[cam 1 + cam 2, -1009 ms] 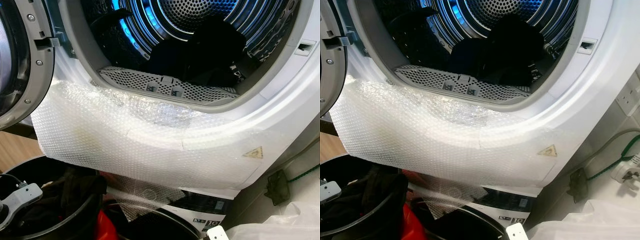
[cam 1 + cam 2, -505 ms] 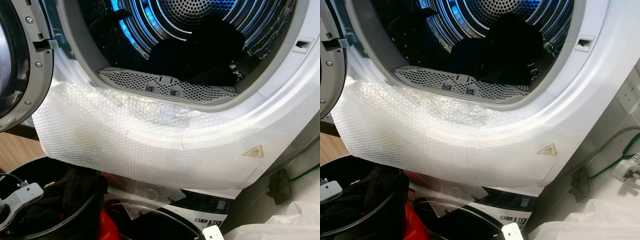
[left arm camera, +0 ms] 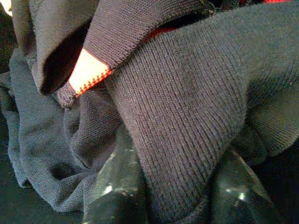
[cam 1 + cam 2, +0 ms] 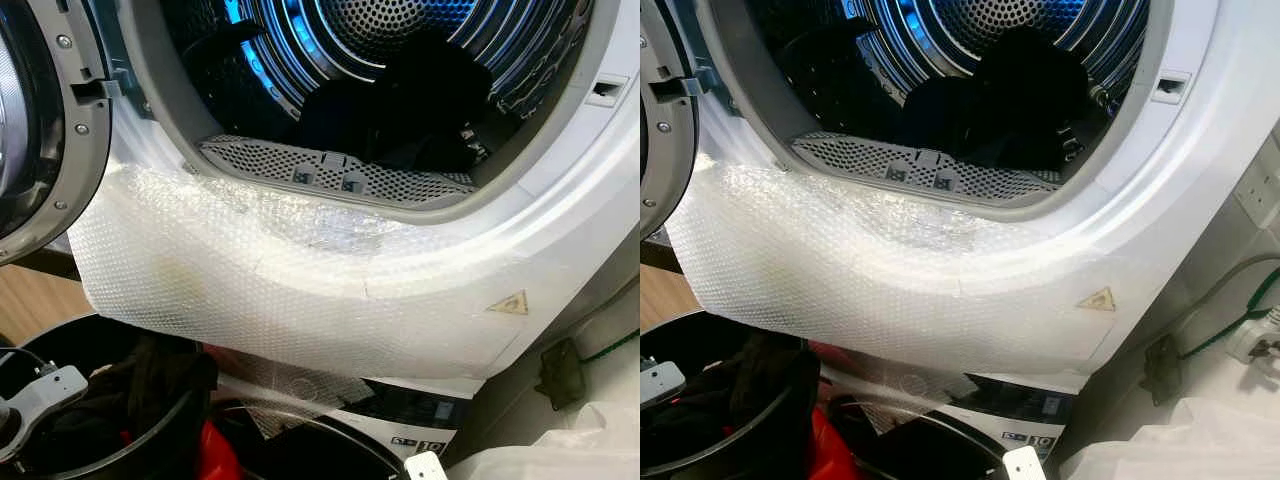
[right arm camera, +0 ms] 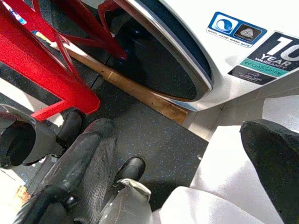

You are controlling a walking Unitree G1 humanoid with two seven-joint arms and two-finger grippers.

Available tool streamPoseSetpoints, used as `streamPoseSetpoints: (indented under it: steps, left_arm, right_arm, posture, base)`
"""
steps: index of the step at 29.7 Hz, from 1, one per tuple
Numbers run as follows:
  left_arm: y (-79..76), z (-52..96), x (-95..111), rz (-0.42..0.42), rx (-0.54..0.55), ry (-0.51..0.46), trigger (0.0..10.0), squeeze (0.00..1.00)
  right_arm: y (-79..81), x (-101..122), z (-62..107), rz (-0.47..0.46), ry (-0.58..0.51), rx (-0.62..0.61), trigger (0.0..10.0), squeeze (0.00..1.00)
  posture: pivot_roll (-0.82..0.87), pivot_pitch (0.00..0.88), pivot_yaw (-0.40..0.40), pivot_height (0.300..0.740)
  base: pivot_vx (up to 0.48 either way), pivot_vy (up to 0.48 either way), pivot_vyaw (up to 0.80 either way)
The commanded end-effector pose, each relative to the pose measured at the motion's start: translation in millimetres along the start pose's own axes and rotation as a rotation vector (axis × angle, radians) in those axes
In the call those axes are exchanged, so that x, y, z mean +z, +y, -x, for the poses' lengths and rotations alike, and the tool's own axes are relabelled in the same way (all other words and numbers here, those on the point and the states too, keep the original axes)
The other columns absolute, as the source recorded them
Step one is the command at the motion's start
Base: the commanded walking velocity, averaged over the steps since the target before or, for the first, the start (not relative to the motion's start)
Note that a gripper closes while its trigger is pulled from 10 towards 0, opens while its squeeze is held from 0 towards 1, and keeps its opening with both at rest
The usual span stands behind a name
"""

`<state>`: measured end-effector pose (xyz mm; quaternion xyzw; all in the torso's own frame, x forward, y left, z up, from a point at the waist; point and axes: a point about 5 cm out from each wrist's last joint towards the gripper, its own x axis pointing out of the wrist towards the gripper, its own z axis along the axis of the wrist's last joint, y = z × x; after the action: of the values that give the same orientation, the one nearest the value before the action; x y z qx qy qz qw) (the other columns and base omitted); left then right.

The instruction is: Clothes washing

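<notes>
- Loading step in hand, by my reading: left gripper (image 3: 175, 186) is down in the black basket (image 4: 150, 455), its two black fingers (image 3: 117, 196) closed either side of a fold of dark knit garment (image 3: 187, 107), which is pinched between them.
- Garment lies on the heap of dark clothes in the basket, which stands below and to the robot's left of the drum opening, partly under the hanging bubble wrap (image 4: 290, 290). A red-edged cuff (image 3: 86, 70) shows among the folds.
- Left wrist housing (image 4: 40, 395) sits at the basket rim in the head view.
- Upper machine: door (image 4: 40, 120) swung open to the left; lit drum (image 4: 400, 60) already has dark clothes (image 4: 420, 110) piled at its bottom, behind the perforated lint filter (image 4: 330, 175).
- Right gripper (image 5: 187, 158) hangs low near the floor, fingers spread apart, nothing between them; lower machine's door (image 5: 163, 60), a red frame (image 5: 46, 56) and a white bag (image 5: 224, 186) lie ahead of it.
- Next move, as a judgement: lift the garment clear of the basket rim, carry it up and over the bubble-wrapped sill, well into the drum before letting go.
- Risks: trailing sleeve may snag on the basket rim or wrap; neighbouring clothes may come up with it.
</notes>
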<state>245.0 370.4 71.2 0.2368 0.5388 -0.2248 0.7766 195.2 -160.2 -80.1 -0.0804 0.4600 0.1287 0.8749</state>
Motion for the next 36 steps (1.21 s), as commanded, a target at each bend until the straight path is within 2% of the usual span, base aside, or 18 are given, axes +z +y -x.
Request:
streamPoseSetpoints:
  steps: [1, 12, 18, 22, 23, 28, 30, 32, 33, 36]
  left_arm:
    - [0.8, -0.1, -2.9, 0.015, 0.016, 0.000, 0.0, 0.00]
    - [4.2, 5.0, -14.5, 0.062, 0.044, 0.001, 0.0, 0.00]
    - [12.3, 14.0, -17.0, 0.086, 0.097, -0.019, 0.0, 0.00]
    - [20.9, 22.4, -11.2, 0.157, 0.165, -0.119, 0.0, 0.00]
    - [26.2, 29.8, -6.0, 0.196, 0.202, -0.217, 0.0, 0.00]
    - [27.2, 37.2, -1.4, 0.254, 0.188, -0.345, 0.0, 0.00]
    - [20.0, 41.3, -1.6, 0.279, 0.132, -0.437, 0.0, 0.00]
    - [15.9, 43.0, -1.8, 0.279, 0.107, -0.470, 0.0, 0.00]
    - [1.9, 48.2, -3.2, 0.275, 0.044, -0.547, 0.0, 0.00]
    - [-16.6, 58.2, -6.9, 0.266, -0.015, -0.635, 0.0, 0.00]
  right_arm:
    - [2.4, 2.3, -0.9, -0.003, 0.000, 0.005, 10.0, 0.00]
    - [11.3, 4.8, -2.7, -0.002, 0.002, 0.032, 10.0, 0.00]
    - [13.7, 5.1, -3.1, -0.007, 0.003, 0.037, 10.0, 0.00]
    - [14.4, 4.5, -3.2, -0.012, 0.006, 0.032, 10.0, 0.00]
    - [14.0, 3.3, -3.0, -0.013, 0.008, 0.030, 10.0, 0.00]
    - [14.1, 0.5, -2.6, -0.012, 0.014, 0.030, 10.0, 0.00]
    - [15.1, -2.3, -2.2, -0.009, 0.022, 0.034, 10.0, 0.00]
    - [15.5, -3.3, -2.1, -0.008, 0.025, 0.036, 10.0, 0.00]
    - [16.6, -4.3, -2.1, -0.001, 0.028, 0.043, 10.0, 0.00]
    - [17.1, -2.7, -2.4, 0.000, 0.025, 0.044, 10.0, 0.00]
  posture:
    - [0.24, 0.000, -0.055, 0.740]
    - [0.26, 0.000, -0.049, 0.740]
    - [0.27, 0.000, -0.039, 0.740]
    - [0.26, 0.000, -0.027, 0.740]
    - [0.26, 0.000, -0.022, 0.740]
    - [0.27, 0.000, -0.023, 0.740]
    - [0.28, 0.000, -0.029, 0.740]
    - [0.29, 0.000, -0.030, 0.740]
    - [0.29, 0.000, -0.029, 0.740]
    - [0.30, 0.000, -0.031, 0.740]
  base:
    - [0.000, 0.000, 0.00]
    - [0.000, 0.000, 0.00]
    - [0.000, 0.000, 0.00]
    - [0.000, 0.000, 0.00]
    - [0.000, 0.000, 0.00]
    - [0.000, 0.000, 0.00]
    - [0.000, 0.000, 0.00]
    - [0.000, 0.000, 0.00]
    - [0.000, 0.000, 0.00]
    - [0.000, 0.000, 0.00]
